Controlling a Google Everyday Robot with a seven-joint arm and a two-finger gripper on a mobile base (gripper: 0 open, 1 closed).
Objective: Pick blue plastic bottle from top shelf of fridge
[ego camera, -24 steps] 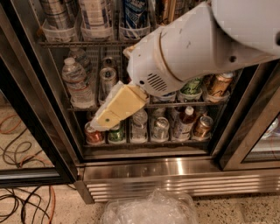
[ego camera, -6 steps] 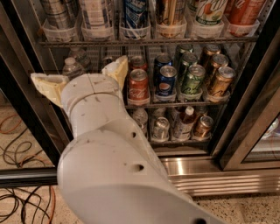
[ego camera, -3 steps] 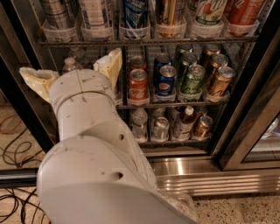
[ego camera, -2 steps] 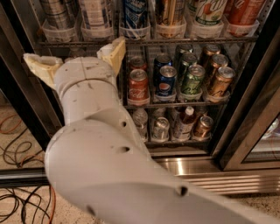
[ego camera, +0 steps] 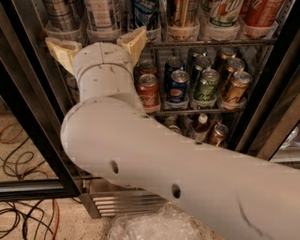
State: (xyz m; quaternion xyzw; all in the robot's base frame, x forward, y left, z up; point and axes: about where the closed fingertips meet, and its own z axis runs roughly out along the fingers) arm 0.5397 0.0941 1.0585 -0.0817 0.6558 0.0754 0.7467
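The gripper (ego camera: 96, 41) is up at the front of the top shelf (ego camera: 211, 43) of the fridge (ego camera: 123, 204), its 2 fingers (ego camera: 135, 43) spread wide and holding nothing. The blue bottle (ego camera: 101, 13) stands in its tray just above them.

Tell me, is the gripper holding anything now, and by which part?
Nothing is held. The gripper hovers at the top shelf, jaws spread wide; the bottle stands in its tray there.

My matt cream plastic hand (ego camera: 97, 43), spread wide at upper left, fronts the top shelf's (ego camera: 211, 43) grey metal wire.
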